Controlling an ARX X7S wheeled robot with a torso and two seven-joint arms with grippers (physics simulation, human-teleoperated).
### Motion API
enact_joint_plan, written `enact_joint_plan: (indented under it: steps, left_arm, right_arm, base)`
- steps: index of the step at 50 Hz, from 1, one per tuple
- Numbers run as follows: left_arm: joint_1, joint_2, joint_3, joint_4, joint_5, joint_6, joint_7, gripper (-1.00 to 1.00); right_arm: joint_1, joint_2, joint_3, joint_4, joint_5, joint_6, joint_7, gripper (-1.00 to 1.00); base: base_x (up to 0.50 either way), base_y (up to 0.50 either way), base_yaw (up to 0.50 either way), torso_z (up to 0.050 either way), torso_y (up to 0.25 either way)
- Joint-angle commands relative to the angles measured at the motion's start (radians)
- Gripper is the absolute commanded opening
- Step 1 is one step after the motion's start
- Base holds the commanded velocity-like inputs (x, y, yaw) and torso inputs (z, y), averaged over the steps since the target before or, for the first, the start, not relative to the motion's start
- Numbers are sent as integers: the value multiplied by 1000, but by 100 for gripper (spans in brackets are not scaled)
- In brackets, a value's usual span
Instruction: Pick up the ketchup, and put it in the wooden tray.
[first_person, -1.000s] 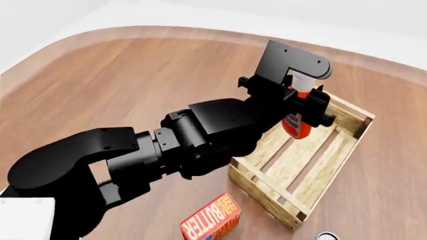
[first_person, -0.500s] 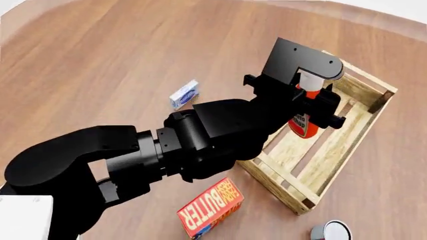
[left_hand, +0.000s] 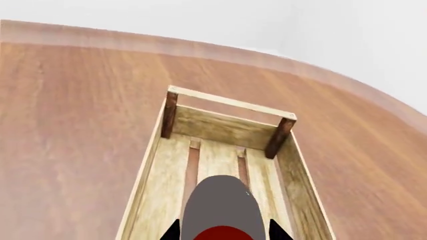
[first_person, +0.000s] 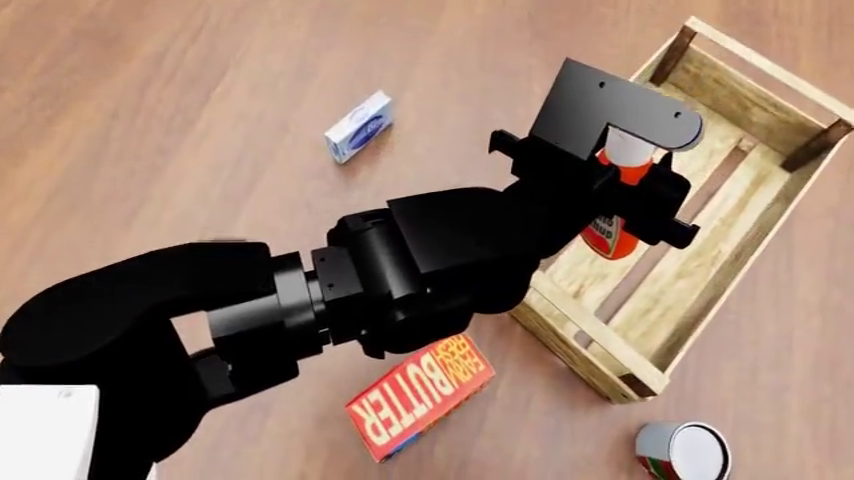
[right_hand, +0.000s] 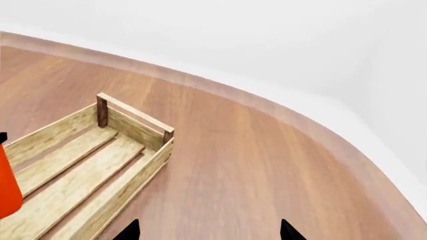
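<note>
The ketchup (first_person: 615, 228) is an orange-red bottle with a white cap. It hangs upright in my left gripper (first_person: 630, 190), just above the near end of the wooden tray (first_person: 577, 322). The gripper is shut on the bottle below its cap. In the left wrist view the bottle's top (left_hand: 223, 210) fills the space between the left gripper's (left_hand: 225, 233) two fingertips, with the tray's far wall (left_hand: 227, 127) beyond. The right wrist view shows my right gripper (right_hand: 208, 232) open and empty over bare wood, the tray (right_hand: 133, 120) to one side and the bottle's orange edge (right_hand: 7, 185).
A red butter box (first_person: 420, 397) lies on the wooden surface near the tray's front corner. A small can (first_person: 681, 452) stands at the lower right. A small blue-and-white box (first_person: 360, 126) lies at the far left. My left arm hides part of the surface.
The head view has tilted down, so the tray, the small box and the can show more fully. My left gripper still holds the ketchup over the tray.
</note>
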Motion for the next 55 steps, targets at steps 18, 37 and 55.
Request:
enact_joint_plan:
  steps: [18,37,55]
  left_arm:
    - [-15,1,-8,21,4,86,16,-100]
    - [47,2,-14,63,182,30,10,-100]
    - [87,2,-17,30,223,35,13,-100]
  right_arm:
    - [-6,-12,-13,1,-7,-28,13,100]
    - [-21,-19,-26,9,5,-46,50,100]
    - [-33,-24,-35,14,10,-59,71,100]
  base:
    - [0,0,0,0,-41]
    - [0,0,0,0,0]
    - [0,0,0,0,0]
